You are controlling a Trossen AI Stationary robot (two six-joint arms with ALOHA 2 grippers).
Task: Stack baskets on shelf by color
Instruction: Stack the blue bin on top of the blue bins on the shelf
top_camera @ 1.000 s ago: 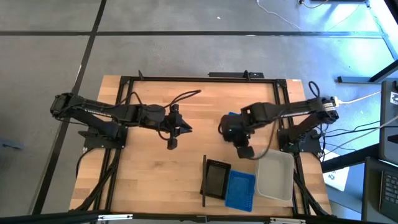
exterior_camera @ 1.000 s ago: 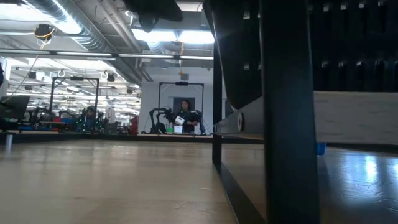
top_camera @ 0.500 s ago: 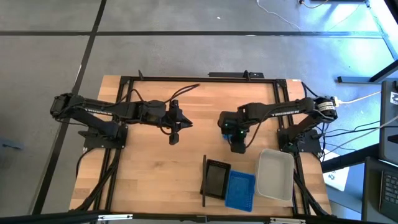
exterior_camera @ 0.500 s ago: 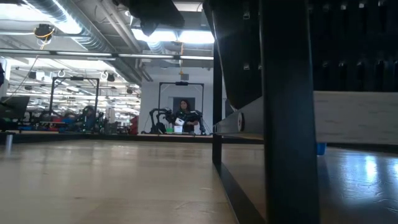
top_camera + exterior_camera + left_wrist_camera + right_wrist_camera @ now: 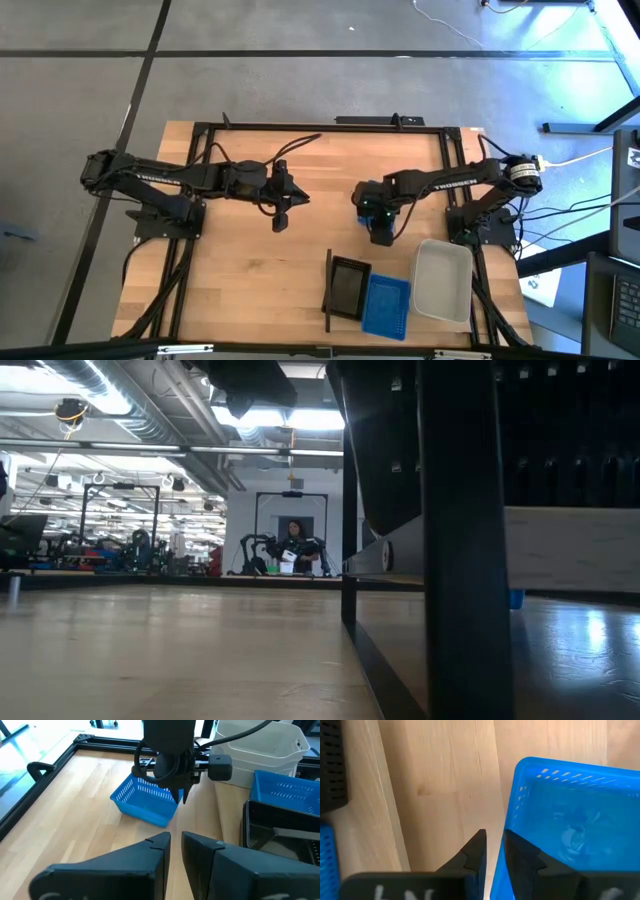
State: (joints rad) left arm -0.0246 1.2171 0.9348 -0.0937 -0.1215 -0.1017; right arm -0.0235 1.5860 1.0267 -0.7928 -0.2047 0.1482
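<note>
A lone blue basket [image 5: 144,804] stands on the table's middle right. My right gripper [image 5: 494,845] comes down on it and is part open over its wall. My left gripper [image 5: 280,217] hovers shut over the table's middle, left of that basket, and touches nothing. On the shelf, whose black upright bar [image 5: 327,291] is at its left end, sit a black stack [image 5: 350,287], a blue stack [image 5: 386,305] and a white stack [image 5: 441,280]. How many baskets are in each stack I cannot tell. My right gripper hovers at the rim of the blue basket's side wall, not yet pinching it. The fingers come from above, pointing down. The basket's bottom [image 5: 137,812] looks to be on the table.
The shelf lies at the table's near edge, right of centre. The black frame rails [image 5: 310,126] run along the table's far and side edges. Bare wood [image 5: 240,280] stretches over the near left. In the low view the shelf's bar [image 5: 460,540] fills the foreground; a person stands far behind.
My right gripper has come down over the lone blue basket, moving little across the table, and has stayed there for the last half second. The basket has not visibly moved.
</note>
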